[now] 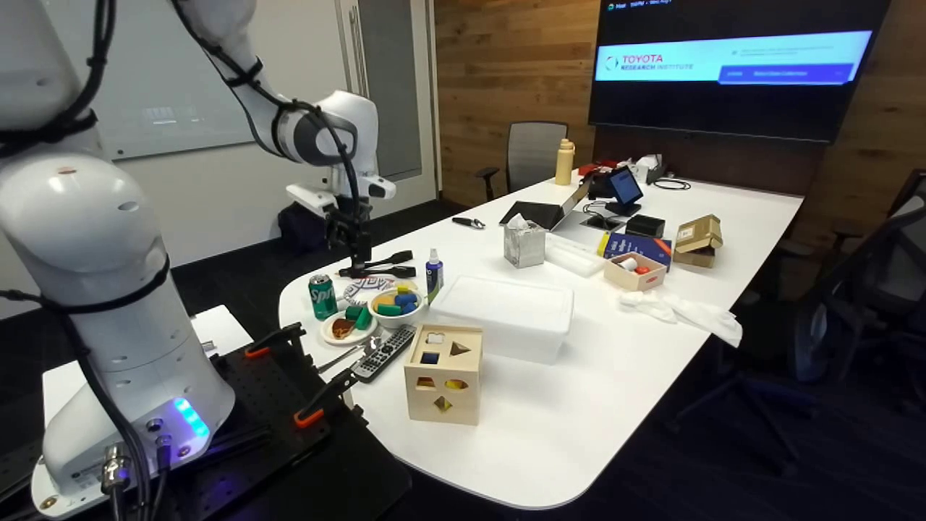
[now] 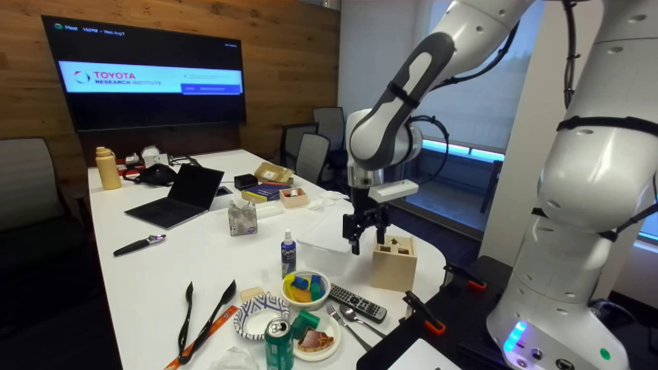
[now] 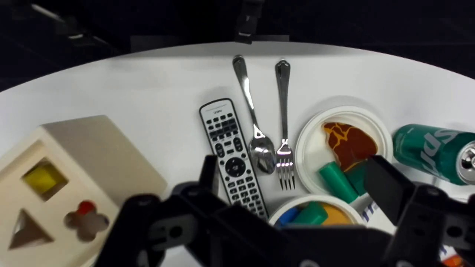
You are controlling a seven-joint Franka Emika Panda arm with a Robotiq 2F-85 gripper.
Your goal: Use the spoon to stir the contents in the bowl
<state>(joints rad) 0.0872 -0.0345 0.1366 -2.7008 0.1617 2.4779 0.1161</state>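
The metal spoon (image 3: 262, 148) lies on the white table between the remote and the fork, handle toward the near edge. It also shows in an exterior view (image 2: 349, 314). The round bowl (image 2: 307, 307) looks white and holds blue, green, yellow and orange pieces; its far part is hidden by the gripper in the wrist view (image 3: 313, 197). My gripper (image 3: 298, 180) is open and empty above the table. Its fingers stand wide apart, with spoon head and fork tines showing between them. It also shows raised in an exterior view (image 2: 368, 242), touching nothing visible.
Close around are a fork (image 3: 285, 154), remote (image 3: 234, 159), plate with toy food (image 3: 311, 148), green can (image 3: 426, 152), wooden cube (image 3: 100, 152), and blue-patterned paper bowl (image 2: 241, 316). A lidded bin (image 1: 499, 318), spray bottle (image 2: 289, 257) and black tongs (image 2: 208, 321) stand or lie farther off.
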